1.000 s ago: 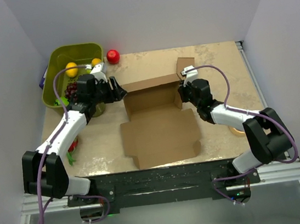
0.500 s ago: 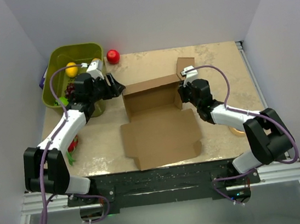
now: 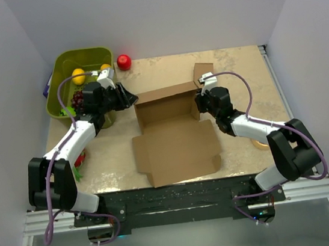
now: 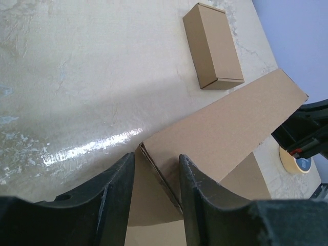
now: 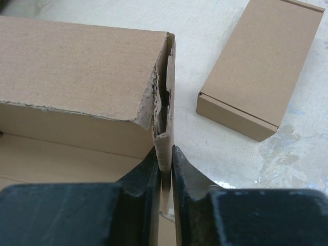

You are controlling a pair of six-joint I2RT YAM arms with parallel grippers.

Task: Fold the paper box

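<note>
The right pincer pinches the 2 o'clock wall of the large brown corrugated cardboard paper box; the left pincer stands open astride its 10 o'clock corner

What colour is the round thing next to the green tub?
The round thing is red, best seen in the top external view.

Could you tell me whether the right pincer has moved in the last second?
No. In the top view the right pincer stays clamped on the right wall of the paper box, equally far from the small cardboard box.
</note>
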